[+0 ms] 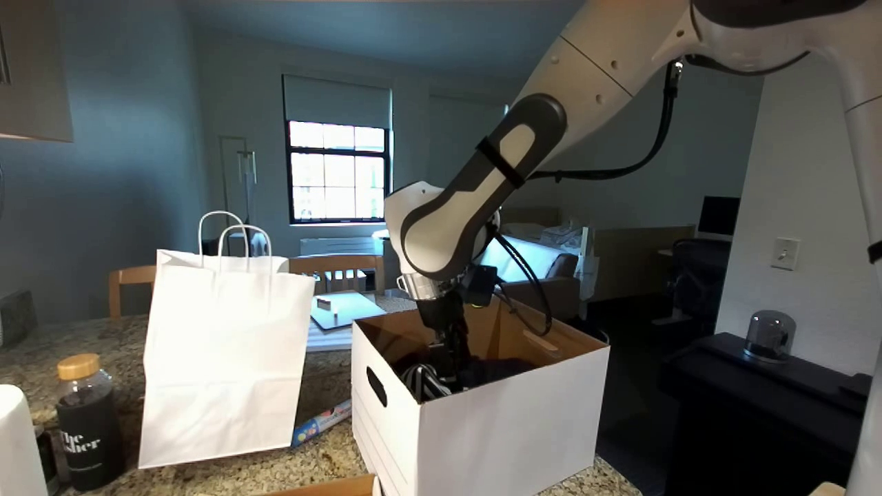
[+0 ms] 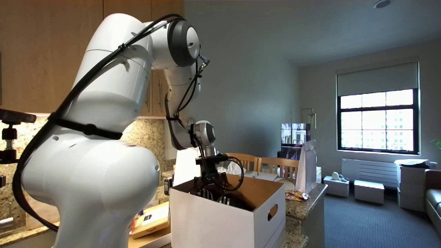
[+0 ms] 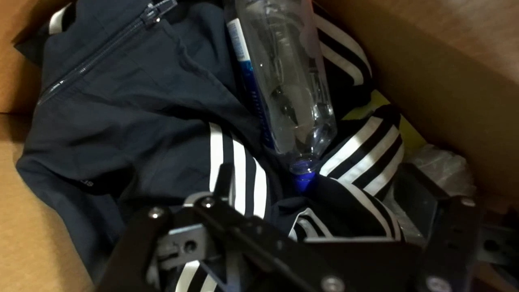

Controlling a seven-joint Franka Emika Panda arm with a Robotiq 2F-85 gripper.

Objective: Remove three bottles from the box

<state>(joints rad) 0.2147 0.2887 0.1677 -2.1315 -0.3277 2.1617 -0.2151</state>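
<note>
The large white box point(image 1: 510, 441) stands on the counter, its brown inner walls point(image 3: 438, 73) filling the sides of the wrist view. Inside it lies one clear plastic bottle point(image 3: 290, 85) with a blue label, its blue cap point(image 3: 303, 180) pointing toward my gripper. No further bottle can be made out. My gripper point(image 3: 324, 186) is lowered into the box and stands open, one finger left of the cap and one far to the right, with nothing held. In both exterior views the box wall hides the fingertips of my gripper point(image 1: 451, 365).
Dark clothing point(image 3: 154, 113) with white stripes fills the box around the bottle. Crinkled clear plastic point(image 3: 442, 168) lies by the right finger. Outside stand a white paper bag point(image 1: 227, 372) and a wooden-lidded flask point(image 1: 86, 427); a blue tube point(image 1: 322, 421) lies close to the box.
</note>
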